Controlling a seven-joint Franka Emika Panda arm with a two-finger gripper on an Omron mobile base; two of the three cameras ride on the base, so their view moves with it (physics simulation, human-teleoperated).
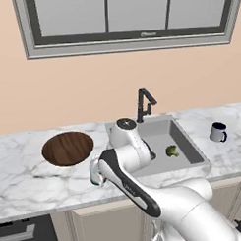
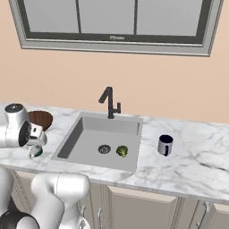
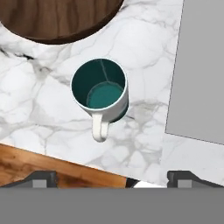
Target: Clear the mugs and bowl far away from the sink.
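One white mug stands upright beside the sink, beneath the spread, empty gripper, near the wooden bowl

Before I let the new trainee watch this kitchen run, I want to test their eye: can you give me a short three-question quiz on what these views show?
1. True or false: the end effector is closed around the white mug.
2. What lies in the sink beside the drain? A) a spoon B) a piece of broccoli C) a sponge
3. Fill in: the dark mug stands on the counter on the sink's ____ side in both base views.

Key
1. False: the jaws are open above the mug, which stands on the counter beside the wooden bowl.
2. B
3. right
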